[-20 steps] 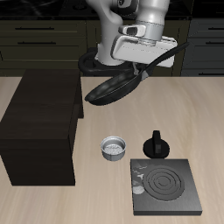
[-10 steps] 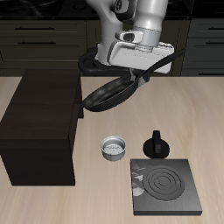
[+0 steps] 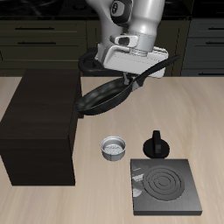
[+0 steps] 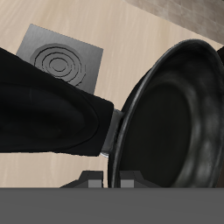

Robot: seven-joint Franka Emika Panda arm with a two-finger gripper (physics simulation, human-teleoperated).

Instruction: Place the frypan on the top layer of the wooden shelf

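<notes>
The frypan (image 3: 103,94) is a round, shallow, all-black pan with a smooth, faintly glossy bowl and a long straight black handle (image 3: 156,66). It hangs in the air, tilted steeply, its bowl just beside the upper edge of the wooden shelf (image 3: 42,122) and above the light tan table (image 3: 203,114). Its long axis slants: the bowl is the low end, toward the shelf, and the handle rises away from it under the white arm. The gripper (image 3: 133,75) is clamped on the bowl's rim near the handle. The shelf is a big, boxy, very dark brown block with a flat matte top. On the table stand 1 small silver cup (image 3: 113,148), 1 black knob (image 3: 156,144) and a flat square burner plate (image 3: 164,185) with concentric rings.
</notes>
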